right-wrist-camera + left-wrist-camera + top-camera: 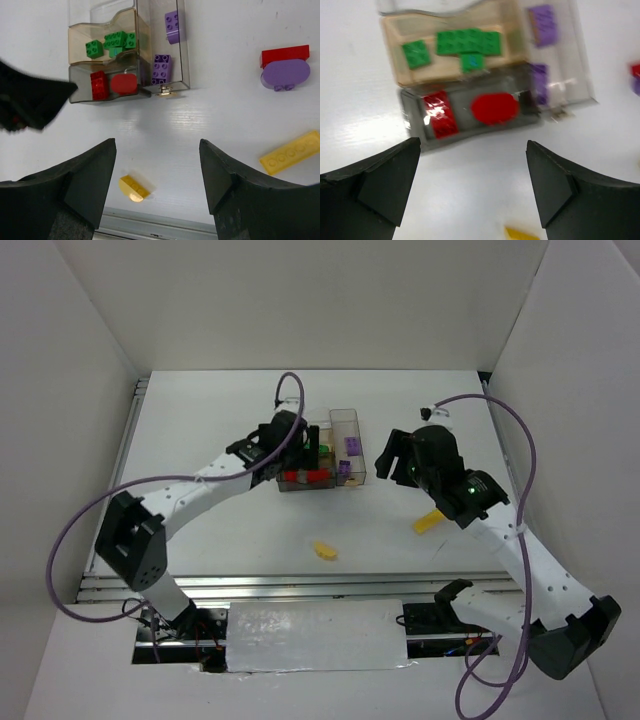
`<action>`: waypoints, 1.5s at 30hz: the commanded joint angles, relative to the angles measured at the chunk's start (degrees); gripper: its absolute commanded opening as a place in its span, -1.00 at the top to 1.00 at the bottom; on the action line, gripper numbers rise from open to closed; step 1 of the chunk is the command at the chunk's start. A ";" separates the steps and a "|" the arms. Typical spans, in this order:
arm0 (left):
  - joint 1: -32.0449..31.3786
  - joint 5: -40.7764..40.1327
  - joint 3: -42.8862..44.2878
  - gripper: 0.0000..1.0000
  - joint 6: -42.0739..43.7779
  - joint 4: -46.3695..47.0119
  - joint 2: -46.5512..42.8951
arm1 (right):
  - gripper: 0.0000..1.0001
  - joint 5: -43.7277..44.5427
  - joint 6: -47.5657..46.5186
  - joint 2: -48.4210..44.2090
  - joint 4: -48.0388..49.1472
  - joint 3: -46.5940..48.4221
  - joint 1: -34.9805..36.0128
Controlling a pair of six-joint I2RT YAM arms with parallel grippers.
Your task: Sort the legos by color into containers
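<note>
The clear tray point(345, 420) stands mid-table. It also shows in the left wrist view point(405, 107) and the right wrist view point(145, 50). One compartment holds green legos point(468, 41), the one beside it red legos point(440, 114), and the long side compartment purple legos point(161, 67). Loose on the table are a yellow half-round piece point(132, 187), a long yellow brick point(291, 152), a red brick point(284, 54) and a purple oval plate point(285, 76). My left gripper point(473, 150) is open and empty just before the tray's red end. My right gripper point(157, 150) is open and empty above bare table right of the tray.
The yellow half-round piece point(325, 551) lies near the front edge and the long yellow brick point(428, 522) under my right arm. A metal rail point(300, 585) runs along the table's front. White walls close in the left, back and right sides.
</note>
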 commanded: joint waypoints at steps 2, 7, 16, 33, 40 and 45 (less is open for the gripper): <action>-11.86 -2.64 -6.90 -0.99 -1.26 -1.15 -8.96 | -0.50 0.79 -0.70 -6.56 -1.56 -0.12 -0.47; -19.61 -0.96 -13.16 -0.99 -2.13 -1.67 -10.03 | -0.50 -3.68 -1.67 -9.38 -2.98 -0.91 -0.47; -25.95 -6.60 -9.39 -0.99 -5.04 -7.91 -0.19 | -0.50 -9.14 -3.42 -9.30 -1.13 -4.34 -0.29; -27.19 0.78 -12.63 -0.99 -5.47 -1.85 3.07 | -0.50 -9.32 -3.78 -9.04 -0.95 -4.60 -0.38; -27.36 0.35 -13.16 -0.99 -7.76 -3.07 3.33 | -0.50 -9.50 -3.86 -8.69 -0.69 -4.78 -0.38; -27.62 1.14 -13.87 -0.99 -7.23 -2.55 3.85 | -0.50 -9.93 -3.86 -8.86 -0.43 -5.04 -0.47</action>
